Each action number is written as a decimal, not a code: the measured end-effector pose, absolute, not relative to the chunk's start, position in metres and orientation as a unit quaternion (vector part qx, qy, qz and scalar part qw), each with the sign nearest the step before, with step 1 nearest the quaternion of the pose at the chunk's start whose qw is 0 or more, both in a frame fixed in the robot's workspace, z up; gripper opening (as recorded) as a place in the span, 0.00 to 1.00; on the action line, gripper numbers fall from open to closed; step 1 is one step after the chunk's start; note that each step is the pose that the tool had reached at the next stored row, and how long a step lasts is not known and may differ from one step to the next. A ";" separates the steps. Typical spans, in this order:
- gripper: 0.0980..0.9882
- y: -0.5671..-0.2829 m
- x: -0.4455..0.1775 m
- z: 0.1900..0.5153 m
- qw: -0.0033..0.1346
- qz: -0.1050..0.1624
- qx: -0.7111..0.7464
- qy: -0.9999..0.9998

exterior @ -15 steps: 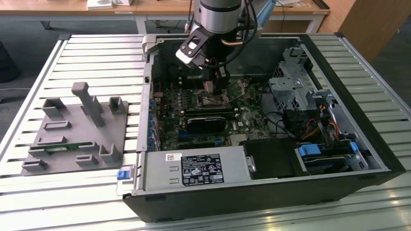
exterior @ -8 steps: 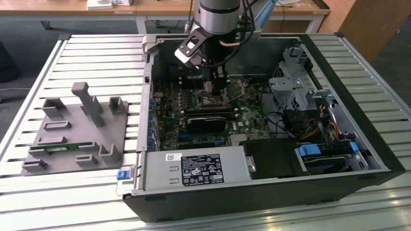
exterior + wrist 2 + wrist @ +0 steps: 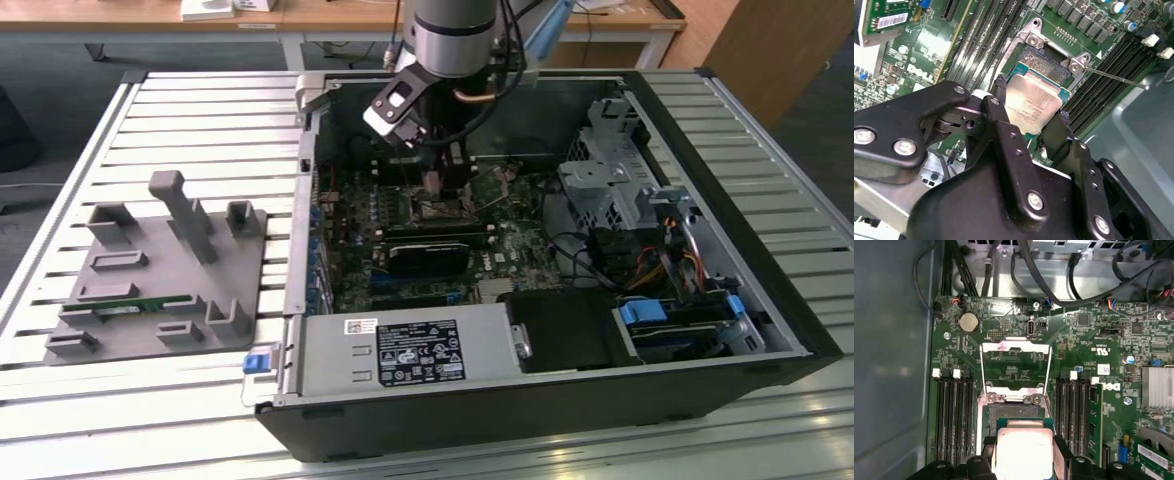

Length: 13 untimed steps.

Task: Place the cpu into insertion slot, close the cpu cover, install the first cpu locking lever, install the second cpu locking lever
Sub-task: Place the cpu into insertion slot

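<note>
Your hand (image 3: 1031, 102) was clamped on the cpu (image 3: 1024, 452), holding it just over the insertion slot (image 3: 1045, 64), apparently not seated. The cpu cover (image 3: 1015, 350) stood flipped open and a thin locking lever (image 3: 1116, 79) stuck out free, so I judged all four steps unfinished

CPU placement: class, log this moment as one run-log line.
gripper: shut on cpu | cpu: held over insertion slot | cpu cover: raised open
</note>
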State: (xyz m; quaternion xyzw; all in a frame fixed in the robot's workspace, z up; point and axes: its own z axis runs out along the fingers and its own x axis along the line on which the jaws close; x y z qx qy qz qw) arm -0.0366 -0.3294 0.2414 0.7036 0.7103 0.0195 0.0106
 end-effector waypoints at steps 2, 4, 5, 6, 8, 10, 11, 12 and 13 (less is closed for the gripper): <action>0.49 -0.329 -0.037 0.239 0.011 0.020 0.704 0.710; 0.49 -0.328 -0.037 0.237 0.011 0.020 0.704 0.710; 0.49 -0.327 -0.037 0.236 0.011 0.020 0.704 0.710; 0.49 -0.327 -0.037 0.235 0.011 0.019 0.704 0.710; 0.49 -0.327 -0.037 0.232 0.011 0.020 0.704 0.710; 0.49 -0.326 -0.037 0.229 0.011 0.020 0.704 0.710; 0.49 -0.325 -0.037 0.228 0.011 0.020 0.704 0.710; 0.49 -0.325 -0.037 0.227 0.011 0.019 0.705 0.709; 0.49 -0.325 -0.037 0.226 0.011 0.020 0.705 0.708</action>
